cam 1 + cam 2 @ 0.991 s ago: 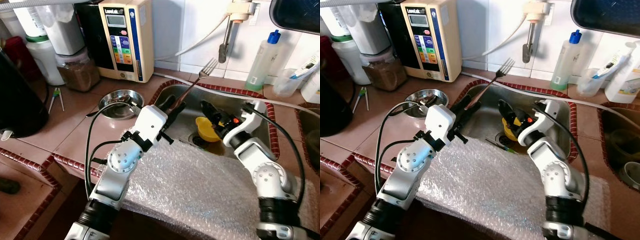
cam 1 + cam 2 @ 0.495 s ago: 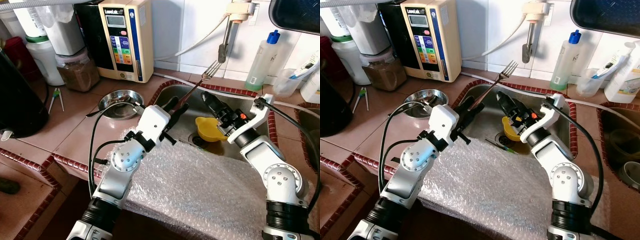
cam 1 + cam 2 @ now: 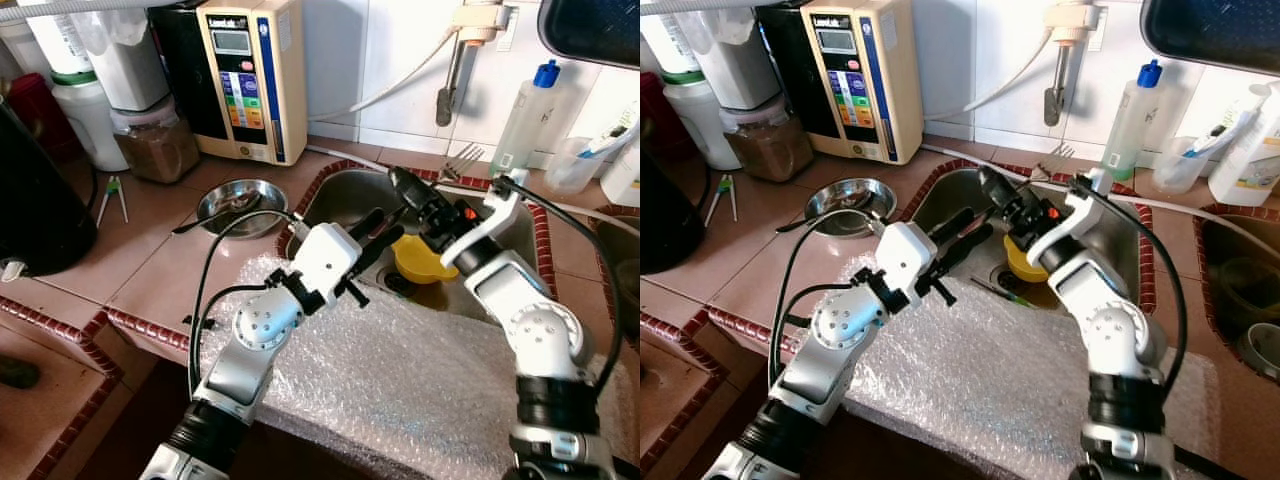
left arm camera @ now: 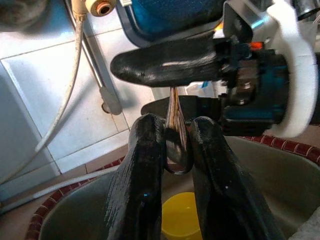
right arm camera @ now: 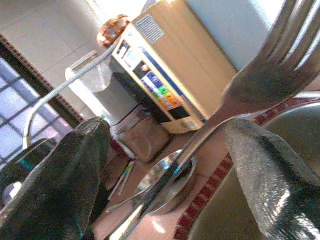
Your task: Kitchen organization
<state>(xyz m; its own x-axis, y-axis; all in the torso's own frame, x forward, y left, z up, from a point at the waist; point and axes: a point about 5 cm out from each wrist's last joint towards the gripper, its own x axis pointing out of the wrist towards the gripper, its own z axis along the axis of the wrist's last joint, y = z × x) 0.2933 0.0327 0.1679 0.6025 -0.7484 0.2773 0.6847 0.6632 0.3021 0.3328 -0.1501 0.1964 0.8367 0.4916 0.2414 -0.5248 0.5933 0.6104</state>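
At the near edge of the surface (image 3: 150,265) lies a sheet of bubble wrap (image 3: 400,370), and both silver arms reach over it toward the sink (image 3: 350,195). The left claw (image 3: 385,228) is over the sink's near rim, its two black fingers (image 4: 145,165) clamped on the handle end of a fork (image 3: 462,158). The fork goes up and away from this claw, over the sink, and its tines are above the far rim, near the tap hose. The right claw (image 3: 415,195) is around the middle of the fork handle; in the right wrist view its fingers (image 5: 260,170) stand apart on both sides of the handle and do not touch it. Under the right claw, a yellow cup (image 3: 420,262) sits inside the sink beside the drain. Farther on the surface, beside the sink's left rim, there is a small steel bowl (image 3: 238,203), and behind it, at the far edge, a beige water machine (image 3: 250,75). A soap bottle (image 3: 525,115) stands at the far right corner.
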